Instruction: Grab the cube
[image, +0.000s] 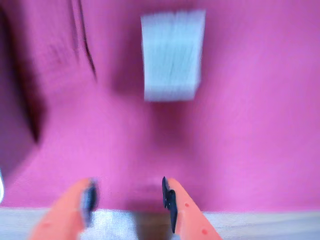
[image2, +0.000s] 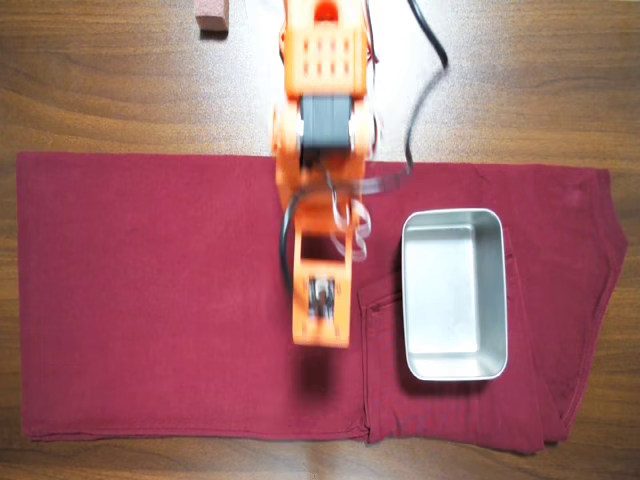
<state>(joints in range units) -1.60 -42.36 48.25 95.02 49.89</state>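
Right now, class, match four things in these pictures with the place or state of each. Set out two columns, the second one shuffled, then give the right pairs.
Things
1. cube
2. metal tray
3. reddish-brown block
4. hand

Places or states
A. on the bare wooden table, off the cloth
B. open, with nothing between its fingers
C. shiny, on the cloth, right of the arm in the overhead view
D. pale, on the cloth, ahead of the hand in the wrist view

Pairs: 1-D, 2-C, 3-A, 4-B
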